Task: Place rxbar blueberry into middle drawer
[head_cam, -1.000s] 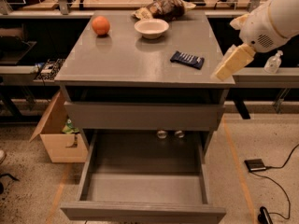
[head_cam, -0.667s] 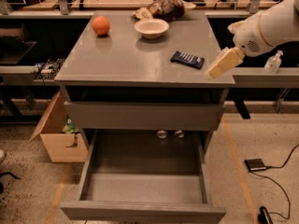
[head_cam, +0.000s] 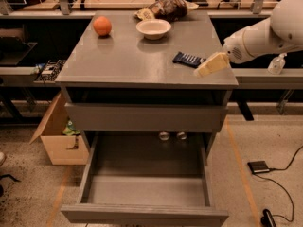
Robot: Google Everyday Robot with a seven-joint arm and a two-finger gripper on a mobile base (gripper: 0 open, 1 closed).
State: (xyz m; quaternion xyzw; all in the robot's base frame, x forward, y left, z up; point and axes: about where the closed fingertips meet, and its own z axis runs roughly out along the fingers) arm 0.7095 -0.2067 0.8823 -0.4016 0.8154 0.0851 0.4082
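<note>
Fingers (head_cam: 213,64) of gripper (head_cam: 199,72): spread cannot be told. Gripper hovers at cabinet top's (head_cam: 132,56) right edge, just beside the blue bar (head_cam: 188,59), likely lining up a grasp. Drawer (head_cam: 142,215) stands open below to receive it.

White arm (head_cam: 265,34) extended from right, gripper (head_cam: 208,66) angled down-left

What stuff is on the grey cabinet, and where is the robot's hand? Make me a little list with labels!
bar: rxbar blueberry, lying flat on the cabinet top, near its right edge
end effector: end effector, close by the bar's right end, over the front right corner
drawer: middle drawer, pulled open, looks empty
also on top: orange, white bowl, brown snack bag at the back
floor: cardboard box, left of the cabinet
</note>
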